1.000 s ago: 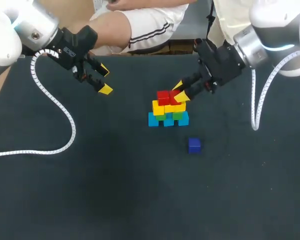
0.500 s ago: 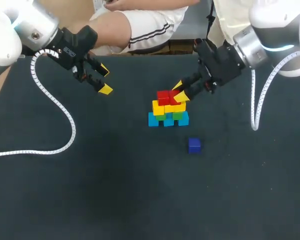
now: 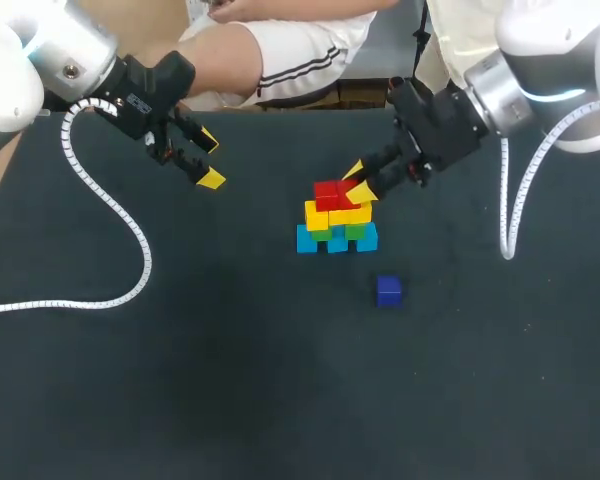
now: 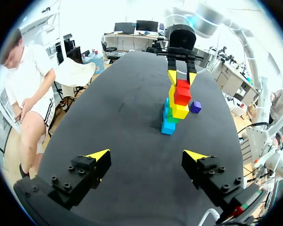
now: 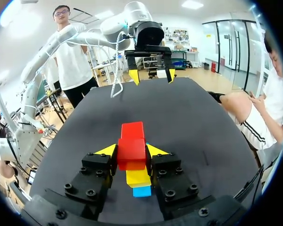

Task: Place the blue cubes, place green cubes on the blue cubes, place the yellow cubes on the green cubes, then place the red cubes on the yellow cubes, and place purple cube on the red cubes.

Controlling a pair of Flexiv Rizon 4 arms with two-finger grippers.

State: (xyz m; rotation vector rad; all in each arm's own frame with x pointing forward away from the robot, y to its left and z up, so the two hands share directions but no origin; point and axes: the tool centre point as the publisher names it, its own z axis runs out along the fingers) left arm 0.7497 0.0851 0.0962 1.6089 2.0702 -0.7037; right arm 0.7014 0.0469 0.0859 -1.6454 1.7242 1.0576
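A stack of cubes stands mid-table: light blue cubes (image 3: 308,240) at the base, green (image 3: 356,231) above them, then yellow (image 3: 325,215), with two red cubes (image 3: 327,194) on top. My right gripper (image 3: 357,182) is shut on the nearer red cube (image 5: 131,153), which rests on a yellow cube (image 5: 137,176); the other red cube (image 5: 132,130) lies just ahead of it. The purple cube (image 3: 388,290) sits alone on the table in front of the stack. My left gripper (image 3: 209,160) hangs open and empty to the left of the stack (image 4: 172,110), well apart from it.
The dark table (image 3: 230,360) holds nothing besides the stack and the purple cube (image 4: 195,107). A white cable (image 3: 120,225) from my left arm lies across the table's left part. Another cable (image 3: 510,215) hangs at the right.
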